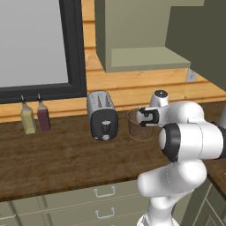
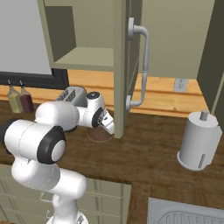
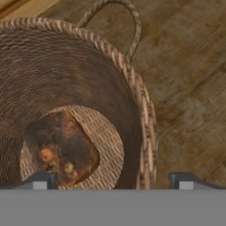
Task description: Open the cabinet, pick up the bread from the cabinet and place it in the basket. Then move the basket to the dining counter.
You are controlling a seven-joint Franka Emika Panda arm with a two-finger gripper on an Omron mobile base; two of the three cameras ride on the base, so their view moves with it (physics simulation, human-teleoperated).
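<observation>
One bread (image 3: 59, 148) lies on the bottom of the basket (image 3: 132, 88) on the desk (image 3: 190, 88), so the wide, empty gripper (image 3: 114, 180) should probably close on the rim squarely before lifting.

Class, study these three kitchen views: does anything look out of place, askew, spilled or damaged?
Nothing is spilled or broken. The cabinet door hangs open over the counter, and the bread lies inside the basket.
</observation>
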